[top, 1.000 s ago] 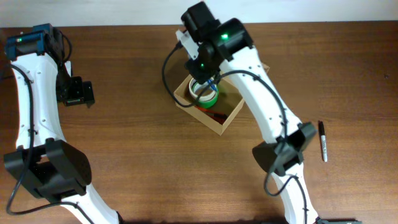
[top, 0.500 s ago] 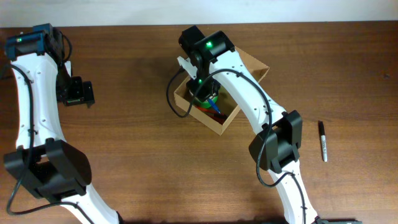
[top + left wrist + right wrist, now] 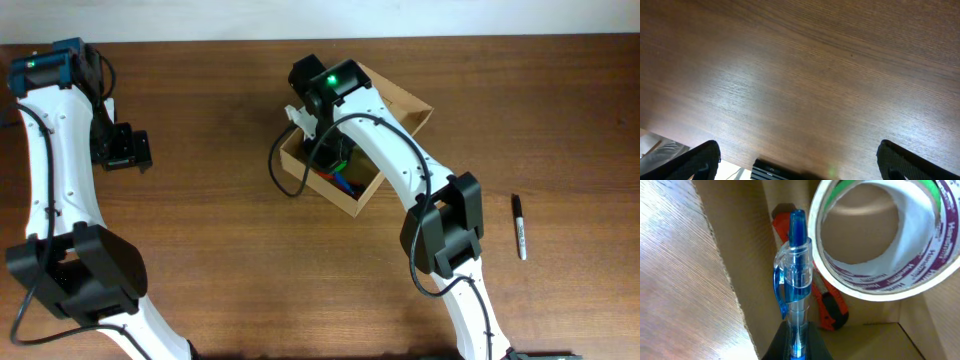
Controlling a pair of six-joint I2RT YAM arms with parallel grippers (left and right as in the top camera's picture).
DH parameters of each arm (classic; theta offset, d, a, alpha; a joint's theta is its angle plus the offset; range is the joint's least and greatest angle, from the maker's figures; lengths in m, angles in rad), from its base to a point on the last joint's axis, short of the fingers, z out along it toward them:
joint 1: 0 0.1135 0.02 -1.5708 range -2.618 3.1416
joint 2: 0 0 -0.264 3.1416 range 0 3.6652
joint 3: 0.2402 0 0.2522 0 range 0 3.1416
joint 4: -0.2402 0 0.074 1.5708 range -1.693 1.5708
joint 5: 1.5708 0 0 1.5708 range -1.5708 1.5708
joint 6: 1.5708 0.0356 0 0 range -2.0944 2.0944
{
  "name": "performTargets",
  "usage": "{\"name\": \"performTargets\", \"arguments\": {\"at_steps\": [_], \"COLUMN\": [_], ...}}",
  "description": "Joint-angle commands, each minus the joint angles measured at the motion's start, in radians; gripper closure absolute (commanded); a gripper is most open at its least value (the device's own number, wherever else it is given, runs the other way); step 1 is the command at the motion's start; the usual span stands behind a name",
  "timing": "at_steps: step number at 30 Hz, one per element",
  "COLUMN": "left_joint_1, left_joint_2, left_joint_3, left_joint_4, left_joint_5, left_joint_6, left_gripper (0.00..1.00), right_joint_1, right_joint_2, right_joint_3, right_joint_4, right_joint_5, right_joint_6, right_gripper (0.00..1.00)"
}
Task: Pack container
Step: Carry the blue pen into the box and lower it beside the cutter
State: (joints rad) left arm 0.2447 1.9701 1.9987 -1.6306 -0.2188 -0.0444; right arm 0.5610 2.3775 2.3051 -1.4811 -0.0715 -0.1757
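Right gripper (image 3: pixel 796 345): clamped on pen (image 3: pixel 796 275), inside box (image 3: pixel 362 203), beside tape (image 3: pixel 865 282) | left gripper (image 3: pixel 799 157): spread wide, empty

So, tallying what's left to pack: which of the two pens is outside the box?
The black marker, lying on the table right of the box; the blue pen is held in the right tool at the box.

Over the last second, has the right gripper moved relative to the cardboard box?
Yes. In the overhead view the right gripper, holding a blue pen, has shifted toward the bottom edge, farther over the cardboard box.
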Motion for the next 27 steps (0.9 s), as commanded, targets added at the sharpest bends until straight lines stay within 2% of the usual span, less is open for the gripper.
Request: {"name": "performTargets", "arguments": {"at_steps": [1,11,22,23,24,27], "left_joint_1": [0.007,0.007,0.007,0.007,0.007,0.007], "left_joint_2": [-0.004,-0.004,-0.004,-0.004,-0.004,-0.004], "left_joint_3": [-0.005,-0.005,-0.005,-0.005,-0.005,-0.005], "left_joint_4": [0.000,0.000,0.000,0.000,0.000,0.000], "left_joint_5": [-0.010,-0.010,-0.010,-0.010,-0.010,-0.010], "left_joint_6": [0.015,0.015,0.015,0.015,0.015,0.015], "left_gripper": [0.00,0.00,0.00,0.00,0.00,0.00], "right_joint_1": [0.003,0.015,0.023,0.023,0.023,0.023], "right_joint_2": [0.002,0.002,0.002,0.002,0.002,0.002], "right_joint_3": [-0.005,-0.016,-0.126,-0.129,-0.129,-0.129], "right_joint_4": [0.004,0.003,0.027,0.027,0.027,0.031], "right_joint_5": [-0.034,-0.084,-0.082,-0.082,-0.081,-0.065], "right_joint_6": [-0.011,-0.053,-0.056,-0.056,-0.056,-0.064], "right_gripper": [0.96,0.96,0.96,0.94,0.87,0.79]}}
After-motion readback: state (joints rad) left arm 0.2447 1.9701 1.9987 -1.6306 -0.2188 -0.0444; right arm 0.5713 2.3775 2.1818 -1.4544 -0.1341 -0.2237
